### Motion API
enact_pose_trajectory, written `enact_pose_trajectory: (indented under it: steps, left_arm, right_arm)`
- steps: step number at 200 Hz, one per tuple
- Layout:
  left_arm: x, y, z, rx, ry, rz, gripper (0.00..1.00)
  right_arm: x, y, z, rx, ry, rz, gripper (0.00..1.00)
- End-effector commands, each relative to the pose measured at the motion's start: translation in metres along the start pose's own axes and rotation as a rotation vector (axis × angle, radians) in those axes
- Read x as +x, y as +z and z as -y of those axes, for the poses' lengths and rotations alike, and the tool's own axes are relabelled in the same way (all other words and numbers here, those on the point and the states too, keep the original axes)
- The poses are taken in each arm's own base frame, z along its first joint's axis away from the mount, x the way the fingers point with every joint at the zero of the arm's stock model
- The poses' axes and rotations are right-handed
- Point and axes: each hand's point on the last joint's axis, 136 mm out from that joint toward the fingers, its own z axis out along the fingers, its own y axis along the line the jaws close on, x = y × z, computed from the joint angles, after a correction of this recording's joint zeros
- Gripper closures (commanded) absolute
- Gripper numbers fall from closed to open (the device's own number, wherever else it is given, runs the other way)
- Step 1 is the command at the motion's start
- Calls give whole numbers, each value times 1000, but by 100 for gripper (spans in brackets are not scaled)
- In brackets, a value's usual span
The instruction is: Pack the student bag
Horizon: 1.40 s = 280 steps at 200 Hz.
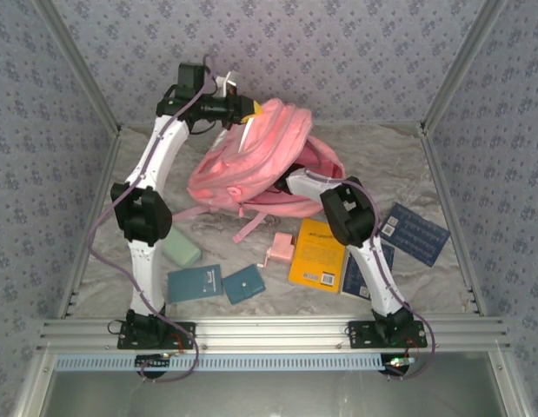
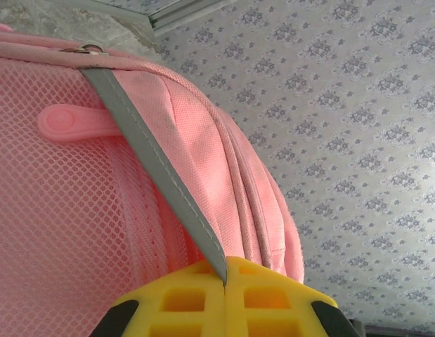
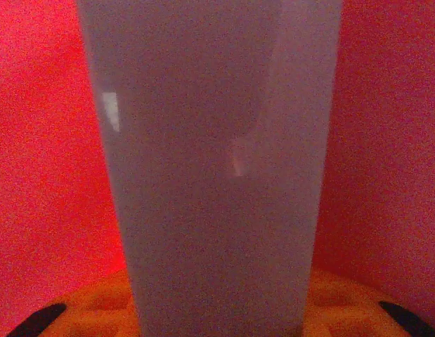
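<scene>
The student bag (image 1: pixel 251 165), a large pink backpack, sits at the back middle of the table with its top lifted. At that top my left gripper (image 1: pixel 249 111) is shut on a grey strap (image 2: pixel 154 161) of the bag; the yellow fingertips (image 2: pixel 196 295) pinch the strap end, with pink mesh (image 2: pixel 55 225) to the left. My right arm (image 1: pixel 347 213) reaches into the bag's opening from the right. In the right wrist view, my right gripper (image 3: pixel 217 312) is shut on a pale grey flat object (image 3: pixel 210 161), with the bag's red-lit lining (image 3: pixel 41 175) all around.
In front of the bag lie a yellow book (image 1: pixel 318 254), two dark blue books (image 1: pixel 414 233) (image 1: pixel 364 271), a small pink item (image 1: pixel 280 251), two teal notebooks (image 1: pixel 194 283) (image 1: pixel 244 284) and a pale green case (image 1: pixel 180 250). Patterned walls enclose the table.
</scene>
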Motion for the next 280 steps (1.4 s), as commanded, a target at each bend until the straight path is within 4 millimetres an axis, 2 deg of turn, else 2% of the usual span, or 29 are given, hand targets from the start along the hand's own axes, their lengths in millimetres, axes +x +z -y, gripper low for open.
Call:
enact_pose_trajectory:
  steps: [1, 16, 26, 38, 45, 50, 57, 89, 110, 155, 188, 212, 226, 255, 280]
  left_arm:
    - [-11, -15, 48, 124, 164, 14, 100]
    - [-14, -16, 46, 125, 162, 18, 100]
    - [-16, -18, 46, 125, 160, 25, 100]
    - [-20, -23, 46, 121, 160, 39, 100]
    - [-22, -27, 46, 120, 160, 46, 100]
    - [-23, -30, 47, 120, 160, 52, 100]
    - [-25, -33, 46, 118, 159, 60, 100]
    - [-37, -52, 43, 111, 149, 103, 100]
    - [-39, -58, 41, 104, 146, 114, 100]
    - [-37, -56, 32, 81, 135, 110, 100]
    - [-37, -52, 19, 38, 119, 113, 100]
    - [-34, -43, 18, 15, 126, 103, 100]
    - [-30, -36, 19, 12, 136, 87, 100]
    - [-24, -26, 15, -29, 150, 73, 100]
    - [-19, -21, 10, -64, 149, 60, 100]
  right_arm:
    - [28, 19, -34, -81, -46, -68, 65]
    - [35, 21, -36, -78, -65, -82, 48]
    - [35, 18, -37, -69, -90, -71, 42]
    - [29, 9, -38, -61, -114, -51, 35]
    - [24, 3, -41, -70, -126, -35, 29]
    - [21, -1, -44, -79, -136, -26, 21]
    - [18, -6, -43, -75, -148, -19, 18]
    - [0, -45, -48, -36, -237, 51, 16]
    - [-8, -70, -46, 15, -285, 76, 17]
    - [-13, -128, -23, 182, -383, 151, 18]
    - [-17, -185, -21, 280, -507, 212, 20]
    - [-27, -227, -5, 465, -574, 324, 22]
    - [-22, -246, 0, 555, -608, 364, 20]
    - [-8, -281, 11, 710, -683, 330, 16]
    - [23, -299, 12, 723, -750, 230, 14]
